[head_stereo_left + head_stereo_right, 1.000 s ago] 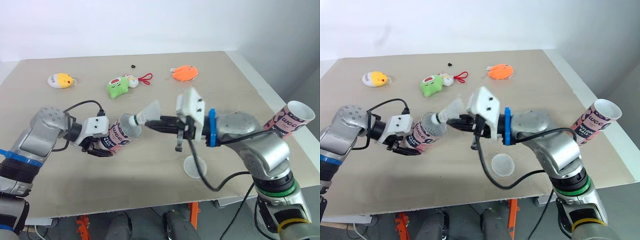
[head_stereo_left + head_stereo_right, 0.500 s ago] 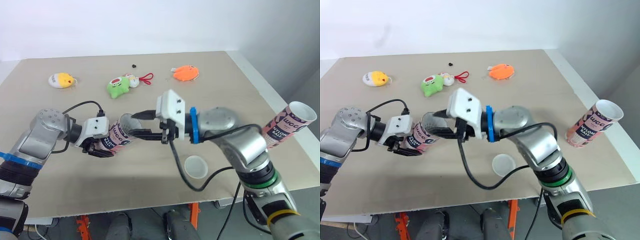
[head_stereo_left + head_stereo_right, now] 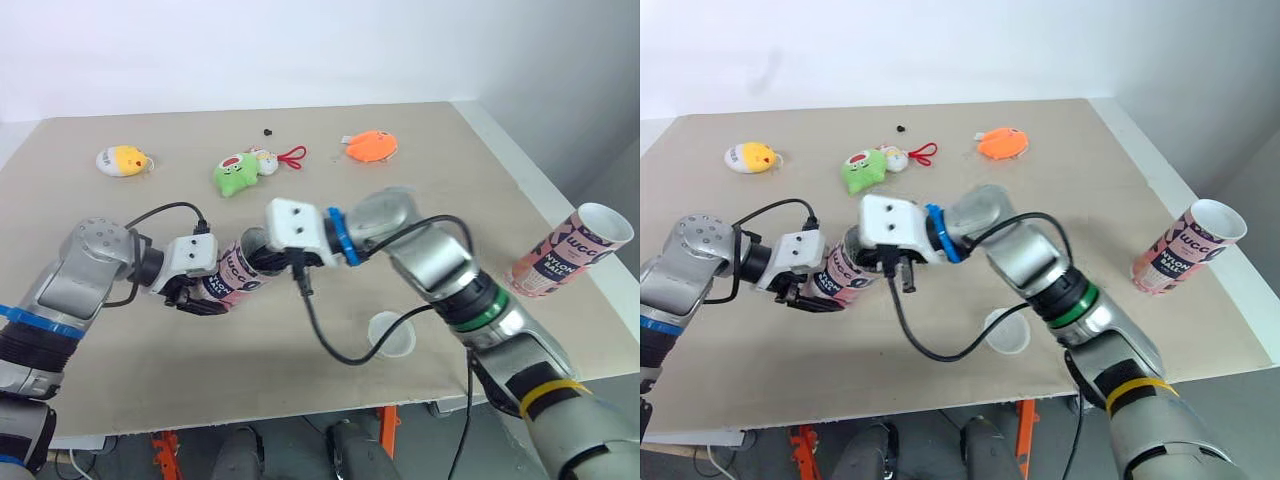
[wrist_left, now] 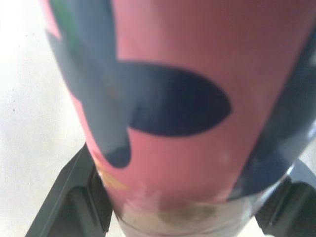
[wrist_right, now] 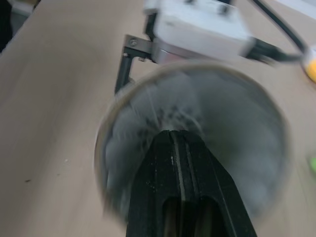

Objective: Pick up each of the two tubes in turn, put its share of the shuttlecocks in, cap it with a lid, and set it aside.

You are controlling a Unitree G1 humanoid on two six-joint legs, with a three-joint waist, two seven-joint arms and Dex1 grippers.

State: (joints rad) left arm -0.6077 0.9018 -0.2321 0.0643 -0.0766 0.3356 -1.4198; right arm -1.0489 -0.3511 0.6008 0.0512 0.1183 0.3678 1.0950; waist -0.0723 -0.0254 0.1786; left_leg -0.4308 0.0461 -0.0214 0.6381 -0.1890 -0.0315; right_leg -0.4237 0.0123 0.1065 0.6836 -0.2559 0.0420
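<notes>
My left gripper (image 3: 212, 290) is shut on a pink tube (image 3: 236, 272), held tilted with its open mouth toward the right arm. In the left wrist view the tube (image 4: 168, 108) sits between the dark fingers (image 4: 74, 192). My right gripper (image 5: 177, 136) is shut, with its fingers pressed together and reaching into the tube's mouth (image 5: 197, 98). White feathers of a shuttlecock (image 5: 148, 123) show inside. A second pink tube (image 3: 570, 250) stands open at the table's right edge. A round clear lid (image 3: 392, 333) lies near the front edge.
Plush toys lie at the back of the table (image 3: 450, 200): a yellow one (image 3: 123, 160), a green one (image 3: 235, 173) with a red loop, and an orange one (image 3: 370, 146). A small black bit (image 3: 267, 131) lies behind them.
The right gripper carried a shuttlecock leftward to the held tube, and the shuttlecock went inside. The fingers now reach into the tube's mouth, shut. The left gripper kept still.
</notes>
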